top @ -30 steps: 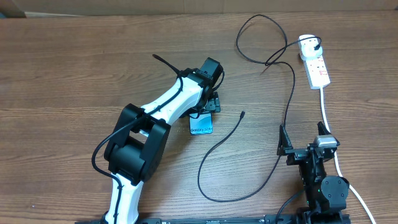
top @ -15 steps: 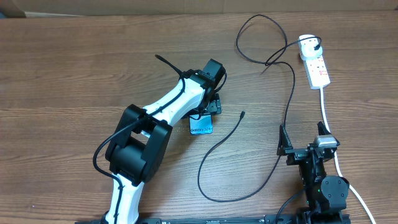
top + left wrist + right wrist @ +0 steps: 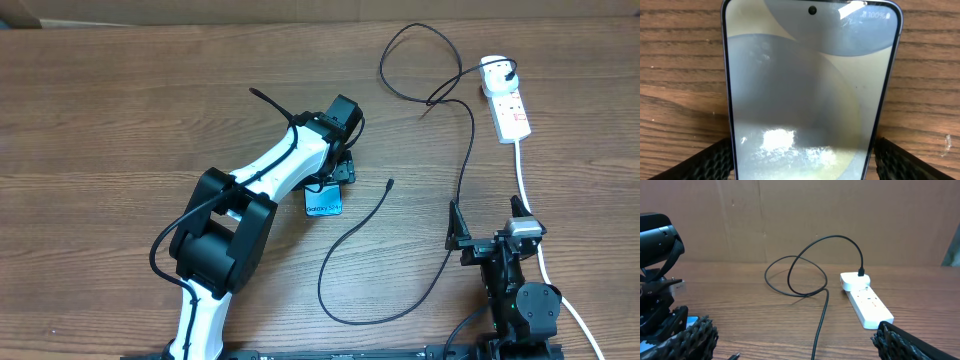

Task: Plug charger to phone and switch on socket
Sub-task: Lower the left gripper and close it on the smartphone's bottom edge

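The left tool [image 3: 335,175] straddles the phone [image 3: 323,200] — clamped or not I cannot tell — and the charger's connector tip [image 3: 389,183] lies on the surface [image 3: 120,120] just to its right, toward the wide-open right tool [image 3: 485,225].

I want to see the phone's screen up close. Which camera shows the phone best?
The left wrist view. The phone fills the picture, screen up, with the left fingers on either side of it. In the overhead view only its bottom end shows, and the rest is covered by the arm. The right wrist view doesn't show it clearly.
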`<state>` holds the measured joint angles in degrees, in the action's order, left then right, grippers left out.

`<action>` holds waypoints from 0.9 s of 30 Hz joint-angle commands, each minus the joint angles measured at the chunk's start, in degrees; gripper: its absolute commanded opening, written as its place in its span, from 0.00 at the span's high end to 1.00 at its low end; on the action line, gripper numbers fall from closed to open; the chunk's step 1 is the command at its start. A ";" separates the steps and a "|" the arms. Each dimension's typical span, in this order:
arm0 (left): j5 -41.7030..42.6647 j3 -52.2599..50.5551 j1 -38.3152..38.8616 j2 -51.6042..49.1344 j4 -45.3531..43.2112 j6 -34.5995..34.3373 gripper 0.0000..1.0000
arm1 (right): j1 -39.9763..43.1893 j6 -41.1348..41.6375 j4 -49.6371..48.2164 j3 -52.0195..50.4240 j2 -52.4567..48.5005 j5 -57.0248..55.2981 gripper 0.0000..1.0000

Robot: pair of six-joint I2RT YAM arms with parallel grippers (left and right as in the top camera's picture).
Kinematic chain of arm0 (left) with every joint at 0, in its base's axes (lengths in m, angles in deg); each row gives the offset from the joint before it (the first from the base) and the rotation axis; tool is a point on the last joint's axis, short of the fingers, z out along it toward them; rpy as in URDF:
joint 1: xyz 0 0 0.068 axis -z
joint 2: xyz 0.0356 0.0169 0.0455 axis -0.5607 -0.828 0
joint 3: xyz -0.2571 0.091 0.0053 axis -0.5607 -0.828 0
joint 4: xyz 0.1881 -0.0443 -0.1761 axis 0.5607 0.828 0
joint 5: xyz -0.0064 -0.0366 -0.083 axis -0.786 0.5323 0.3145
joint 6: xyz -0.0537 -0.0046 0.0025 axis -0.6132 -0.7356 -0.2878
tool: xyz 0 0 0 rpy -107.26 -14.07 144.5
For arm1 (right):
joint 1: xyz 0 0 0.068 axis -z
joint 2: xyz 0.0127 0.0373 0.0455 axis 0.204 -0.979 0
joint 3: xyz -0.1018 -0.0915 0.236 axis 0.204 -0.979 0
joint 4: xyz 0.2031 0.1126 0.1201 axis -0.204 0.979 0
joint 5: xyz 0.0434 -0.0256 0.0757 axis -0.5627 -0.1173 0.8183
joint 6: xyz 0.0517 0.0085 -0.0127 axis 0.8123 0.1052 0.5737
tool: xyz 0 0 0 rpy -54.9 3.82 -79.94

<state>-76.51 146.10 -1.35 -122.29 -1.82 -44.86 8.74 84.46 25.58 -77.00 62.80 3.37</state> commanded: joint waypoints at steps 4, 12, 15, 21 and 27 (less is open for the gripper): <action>0.81 -0.22 -0.13 -1.53 0.13 -0.94 0.18 | 0.22 0.20 -0.33 -0.61 0.42 -0.04 0.00; 1.03 0.22 -0.28 -1.49 0.70 -0.94 0.21 | 0.22 0.20 -0.33 -0.61 0.42 -0.04 0.00; 1.03 0.22 -0.31 -1.49 0.79 -0.94 0.22 | 0.22 0.20 -0.33 -0.61 0.42 -0.04 0.00; 1.27 0.33 -0.50 -1.49 0.98 -0.74 0.24 | 0.22 0.20 -0.33 -0.61 0.42 -0.04 0.00; 1.27 0.70 -0.50 -1.42 1.46 -0.74 0.25 | 0.22 0.20 -0.33 -0.61 0.42 -0.04 0.00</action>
<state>-76.21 146.19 -1.50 -122.29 -1.01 -44.89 8.74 84.49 25.58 -77.00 62.80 3.37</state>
